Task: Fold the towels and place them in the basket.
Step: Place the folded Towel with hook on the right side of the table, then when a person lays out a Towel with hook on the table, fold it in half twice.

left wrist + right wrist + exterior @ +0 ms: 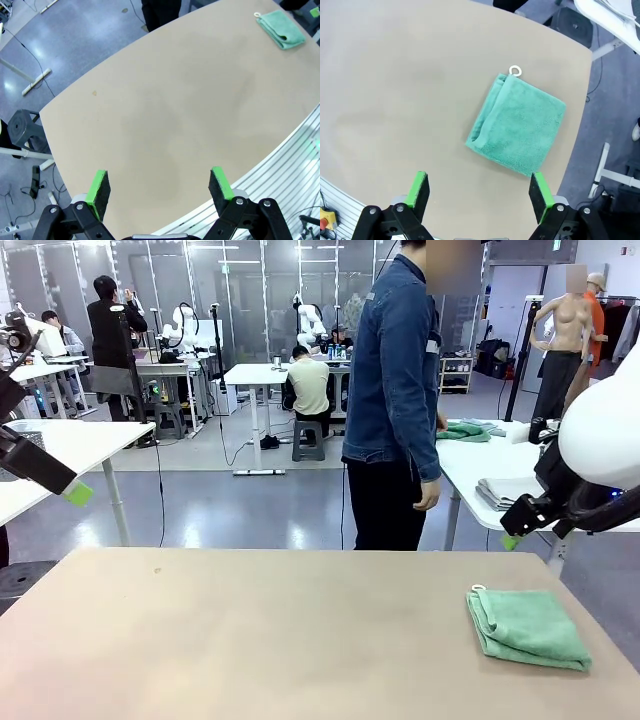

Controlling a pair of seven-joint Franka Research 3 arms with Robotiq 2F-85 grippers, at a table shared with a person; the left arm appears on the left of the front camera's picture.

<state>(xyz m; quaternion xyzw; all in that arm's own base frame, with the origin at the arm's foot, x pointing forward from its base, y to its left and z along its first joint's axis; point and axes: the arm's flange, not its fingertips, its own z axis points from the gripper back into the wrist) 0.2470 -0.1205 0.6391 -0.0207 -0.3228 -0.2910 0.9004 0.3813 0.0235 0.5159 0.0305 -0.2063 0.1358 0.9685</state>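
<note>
the beige surface fills the lower half of the front frame and carries a single item. beyond its far edge a person in a denim jacket stands at upper centre, side-on, facing a white table at right that carries folded cloths.

the towel, mint green and already folded into a rough square, lies flat at the lower right of the front frame, near the surface's right edge. in the right wrist frame it sits at centre right, just beyond the fingers. the right end effector hangs above it released, jaws wide with nothing between them. the left end effector is likewise spread and empty over bare surface, with the towel far off at the upper right of its frame. the towel's small white loop sticks out at one corner.

risks, as i judge them:
- a pinch on the top layer alone would let the fold fall open on lifting.
- a grasp that slides toward the right edge could drag the towel off the surface.
- a finger snagging the loop would tilt the bundle.

no brand, label or writing is legible.
</note>
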